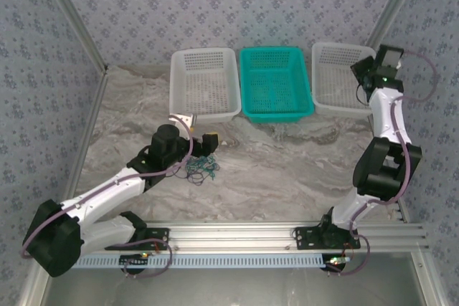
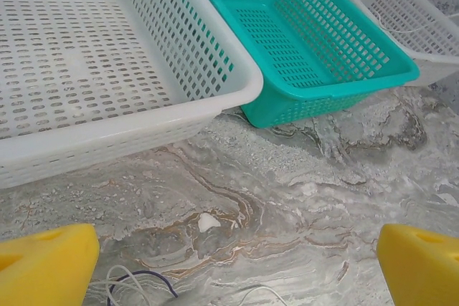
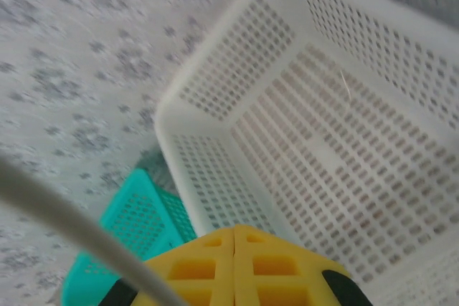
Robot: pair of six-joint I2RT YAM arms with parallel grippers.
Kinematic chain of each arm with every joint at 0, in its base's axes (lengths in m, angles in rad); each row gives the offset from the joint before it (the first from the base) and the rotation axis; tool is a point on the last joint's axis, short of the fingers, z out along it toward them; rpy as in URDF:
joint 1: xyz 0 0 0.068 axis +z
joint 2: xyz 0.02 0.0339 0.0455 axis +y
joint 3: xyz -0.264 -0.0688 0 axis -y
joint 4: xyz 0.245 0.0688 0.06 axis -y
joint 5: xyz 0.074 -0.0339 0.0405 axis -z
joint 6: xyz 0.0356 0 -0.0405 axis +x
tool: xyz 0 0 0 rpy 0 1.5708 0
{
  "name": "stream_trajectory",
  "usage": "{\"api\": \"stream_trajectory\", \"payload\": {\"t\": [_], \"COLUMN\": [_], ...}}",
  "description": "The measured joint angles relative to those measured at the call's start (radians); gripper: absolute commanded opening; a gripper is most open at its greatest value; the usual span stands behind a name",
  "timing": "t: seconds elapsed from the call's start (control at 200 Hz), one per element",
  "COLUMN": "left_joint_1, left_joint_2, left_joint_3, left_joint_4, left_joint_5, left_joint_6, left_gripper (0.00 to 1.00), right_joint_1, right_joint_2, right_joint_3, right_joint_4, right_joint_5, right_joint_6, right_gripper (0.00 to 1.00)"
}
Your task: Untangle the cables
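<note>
From my remote seat I saw the cell closed in by a back wall and two side walls, all papered in the same pale grey-blue floral print, with slanting metal posts running up the two far corners. The desk had a marbled top, grey-white with cloudy swirls and thin brownish veins, and its near edge was finished by a grooved aluminium rail with a white slotted strip just below it. The light was even and soft, throwing only faint shadows on the marbling.
</note>
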Motion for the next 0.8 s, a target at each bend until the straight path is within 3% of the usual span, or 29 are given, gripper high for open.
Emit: {"api": "stream_trajectory", "payload": {"t": [0.13,0.26,0.34,0.58,0.625,0.65,0.705,0.735,0.74,0.75,0.799], "left_joint_1": [0.0,0.0,0.0,0.0,0.0,0.0,0.0,0.0,0.0,0.0,0.0], "left_joint_2": [-0.002,-0.025,-0.044,-0.081,-0.091,-0.093,-0.097,-0.099,-0.099,-0.099,-0.102], "left_joint_3": [0.0,0.0,0.0,0.0,0.002,0.004,0.01,0.013,0.013,0.013,0.015], "left_joint_4": [-0.008,-0.029,-0.041,-0.086,-0.11,-0.127,-0.161,-0.179,-0.179,-0.183,-0.205], "left_joint_5": [0.0,-0.005,-0.01,-0.036,-0.052,-0.061,-0.075,-0.084,-0.084,-0.085,-0.091], "left_joint_6": [-0.006,-0.006,-0.006,-0.017,-0.023,-0.025,-0.029,-0.032,-0.032,-0.032,-0.032], "left_gripper": [0.99,0.99,1.0,0.99,0.99,0.99,0.99,1.0,0.99,0.99,0.99], "right_joint_1": [0.004,0.072,0.125,0.133,0.124,0.119,0.11,0.107,0.106,0.106,0.105], "right_joint_2": [0.0,0.025,0.074,0.349,0.408,0.441,0.498,0.519,0.521,0.526,0.534], "right_joint_3": [0.123,0.248,0.316,0.429,0.443,0.453,0.48,0.495,0.497,0.502,0.521], "right_joint_4": [0.006,0.039,0.072,-0.026,-0.072,-0.104,-0.174,-0.215,-0.222,-0.236,-0.298], "right_joint_5": [0.076,0.324,0.415,0.373,0.339,0.316,0.275,0.261,0.259,0.258,0.253], "right_joint_6": [-0.022,-0.203,-0.311,-0.394,-0.394,-0.394,-0.391,-0.388,-0.386,-0.385,-0.374], "right_gripper": [0.0,0.0,0.0,0.0,0.15,0.33,0.6,0.83,0.83,0.96,1.0]}}
